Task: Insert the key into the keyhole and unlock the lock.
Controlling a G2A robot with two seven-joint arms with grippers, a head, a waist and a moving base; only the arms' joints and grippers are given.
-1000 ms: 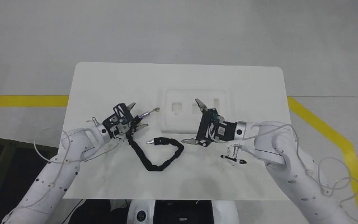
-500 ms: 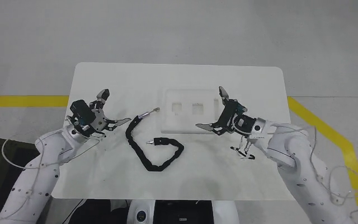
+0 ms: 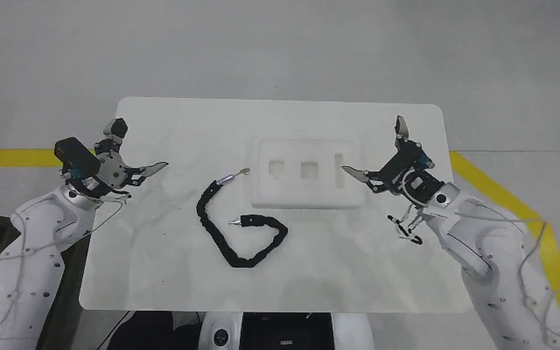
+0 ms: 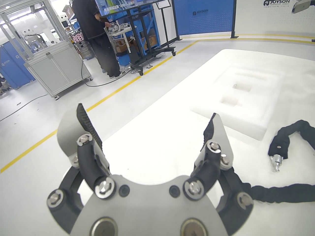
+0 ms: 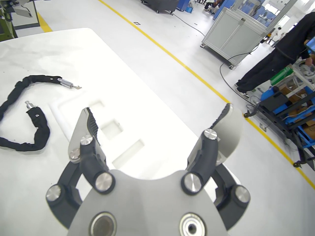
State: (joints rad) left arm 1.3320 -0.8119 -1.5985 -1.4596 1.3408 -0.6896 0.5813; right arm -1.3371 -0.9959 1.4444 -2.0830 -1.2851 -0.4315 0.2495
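A black fabric-covered chain lock [image 3: 229, 236] lies curled on the white table [image 3: 175, 271], left of centre. Its silver cylinder end [image 3: 229, 178] points at the foam tray, with a small metal piece, maybe the key [image 5: 78, 87], sticking out of its tip. The other end, a silver pin [image 3: 234, 222], rests beside the chain's middle. My left gripper [image 3: 140, 146] hovers open over the table's left edge, well clear of the chain. Near the right edge my right gripper [image 3: 374, 147] is open too, with nothing between its fingers.
A white foam tray [image 3: 306, 197] with three shallow pockets lies at the table's centre back, between the chain and the right gripper. A yellow floor line runs past both sides of the table. A person stands by equipment in the room, away from the table.
Both grippers have pulled back from the chain, the left one toward the left edge, the right one toward the right edge. The left one has moved away from the cylinder end.
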